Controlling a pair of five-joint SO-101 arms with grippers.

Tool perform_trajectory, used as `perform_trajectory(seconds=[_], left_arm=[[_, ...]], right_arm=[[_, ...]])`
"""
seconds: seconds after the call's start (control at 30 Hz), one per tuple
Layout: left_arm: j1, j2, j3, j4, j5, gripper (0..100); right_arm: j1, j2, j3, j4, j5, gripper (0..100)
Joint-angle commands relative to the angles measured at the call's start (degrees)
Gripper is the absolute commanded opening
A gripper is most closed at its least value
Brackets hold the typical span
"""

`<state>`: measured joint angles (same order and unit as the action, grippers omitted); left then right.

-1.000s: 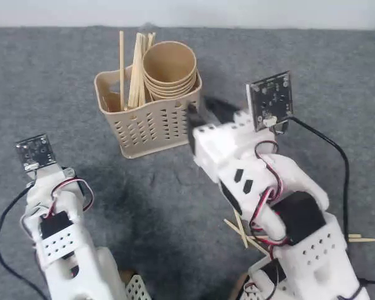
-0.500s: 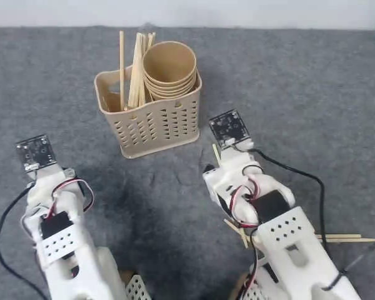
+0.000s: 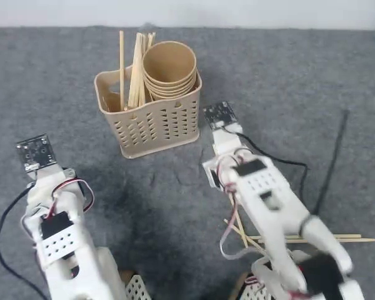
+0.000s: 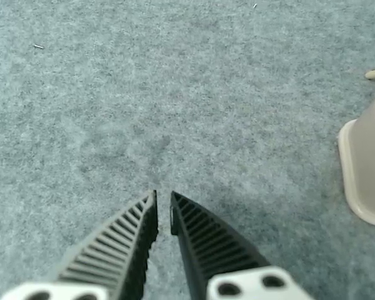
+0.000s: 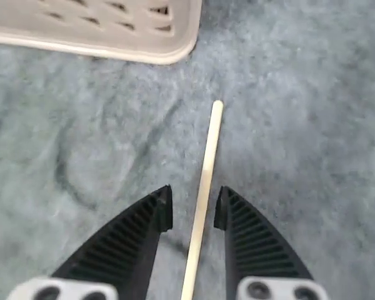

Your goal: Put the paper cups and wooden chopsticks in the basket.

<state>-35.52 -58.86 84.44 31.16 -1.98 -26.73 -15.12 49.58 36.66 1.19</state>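
In the basket [image 3: 153, 128] stand paper cups [image 3: 169, 65] and upright chopsticks [image 3: 136, 62]; loose chopsticks [image 3: 337, 237] lie on the table [image 3: 312, 81] before it.

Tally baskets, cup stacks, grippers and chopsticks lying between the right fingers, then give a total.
Basket: 1
Stack of paper cups: 1
Grippers: 2, the left gripper and the right gripper
Chopstick between the right fingers: 1
Total: 5
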Motion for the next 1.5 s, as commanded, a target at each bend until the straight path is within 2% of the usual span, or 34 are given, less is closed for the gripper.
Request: perform_trajectory(seconds=[0.0,0.3,0.33,0.43,0.53,0.7,0.9,1.0,1.1,1.2,1.33,1.47], left_arm=[[-0.2,-1.1,-0.1,-1.2,-0.5,3],[-0.2,-1.1,-0.1,-1.4,-0.5,3],[-0.2,-1.1,-0.1,-1.4,-0.5,3],[-0.2,-1.1,-0.1,-1.4,-0.5,3],[-0.2,-1.1,0.0,-1.4,-0.5,3],[-0.2,-1.1,0.0,-1.4,-0.5,3],[-0.2,-1.1,0.0,-1.4,-0.6,3],[-0.2,-1.1,0.0,-1.4,-0.6,3],[-0.2,-1.1,0.0,-1.4,-0.6,3],[-0.2,-1.1,0.0,-1.4,-0.6,3],[-0.2,-1.1,0.0,-1.4,-0.6,3],[-0.2,-1.1,0.0,-1.4,-0.6,3]], right_arm=[[0.9,8.7,-8.5,-2.4,0.9,11.8],[5.4,22.7,-17.3,-2.2,1.0,11.7],[5.3,22.8,-17.3,-2.2,1.0,10.8],[5.0,22.5,-17.3,-2.2,0.8,0.0],[5.0,19.8,-17.1,1.6,0.9,0.9],[5.3,8.0,-17.1,11.3,0.5,0.7],[4.9,-15.7,-17.1,23.3,0.4,0.7],[4.5,-28.9,-17.3,24.3,-4.1,0.7],[2.7,-40.6,-17.0,20.1,-11.5,0.7],[-0.6,-49.1,-14.7,11.6,-15.1,0.7],[-5.8,-54.1,-9.7,-3.9,-14.9,0.7],[-9.3,-52.1,-7.3,-19.2,-11.6,0.7]])
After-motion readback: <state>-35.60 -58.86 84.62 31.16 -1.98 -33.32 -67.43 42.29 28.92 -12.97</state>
